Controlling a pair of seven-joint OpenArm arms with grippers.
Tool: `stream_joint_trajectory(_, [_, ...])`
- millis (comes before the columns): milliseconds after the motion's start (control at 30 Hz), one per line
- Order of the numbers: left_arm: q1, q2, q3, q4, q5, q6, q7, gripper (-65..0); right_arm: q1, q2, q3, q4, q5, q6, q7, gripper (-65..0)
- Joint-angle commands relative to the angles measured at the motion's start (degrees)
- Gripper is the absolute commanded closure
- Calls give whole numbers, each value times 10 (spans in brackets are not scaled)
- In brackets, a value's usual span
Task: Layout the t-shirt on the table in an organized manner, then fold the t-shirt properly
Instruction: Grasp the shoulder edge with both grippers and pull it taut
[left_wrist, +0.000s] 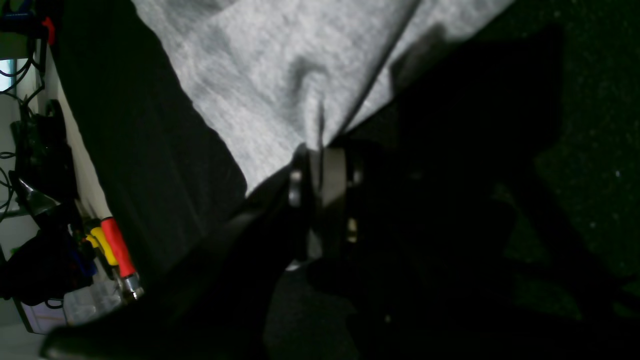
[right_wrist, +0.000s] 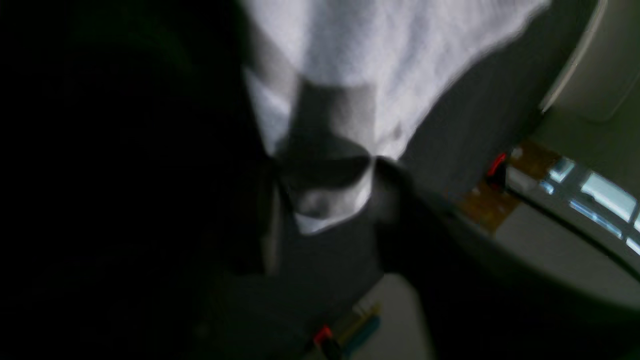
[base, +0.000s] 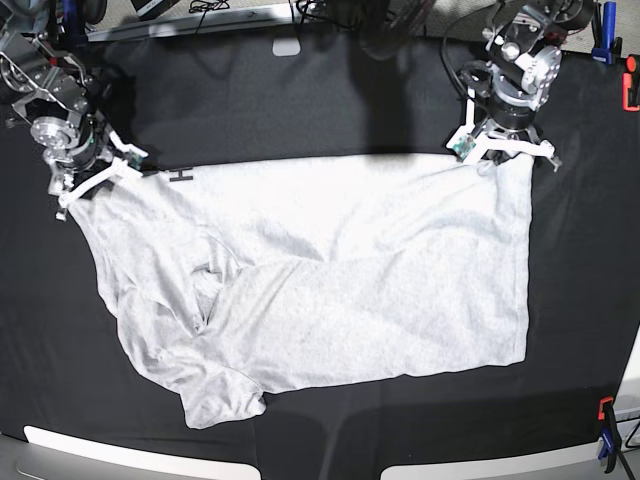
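shirt (base: 330, 290) lay spread mid-frame on counter (base: 300, 90) | left gripper (left_wrist: 320, 150) jaws pinched shirt corner | right gripper (right_wrist: 325, 200) jaws: grip unclear

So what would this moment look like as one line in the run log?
light grey cotton t-shirt: spread, rumpled, on black cloth table | left gripper: shut on t-shirt | right gripper: at far corner, grip unclear

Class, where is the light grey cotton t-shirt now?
In the base view the t-shirt lies mid-table, spread between the right gripper and left gripper.
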Motion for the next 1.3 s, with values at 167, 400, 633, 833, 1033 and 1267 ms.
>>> stream_joint_trajectory(167, [2,-7,-2,4,2,8,13,0,6,-3,6,5,-7,-4,-10,0])
stream_joint_trajectory(400, [2,-7,-2,4,32,8,43,0,5,23,5,49,-7,-2,-56,0])
stream_joint_trajectory(633, [4,-7,-2,5,95,10,47,0,5,98,5,120,27,-3,-89,0])
stream_joint_trajectory(833, [46,-15,-2,37,136,10,49,0,0,118,5,174,30,-3,-123,0])
stream_joint_trajectory(1033, [102,-34,-2,112,151,10,63,0,-57,118,5,213,23,-3,-126,0])
stream_joint_trajectory(1267, [143,-53,-2,152,152,10,80,0,-136,117,5,260,3,-3,-153,0])
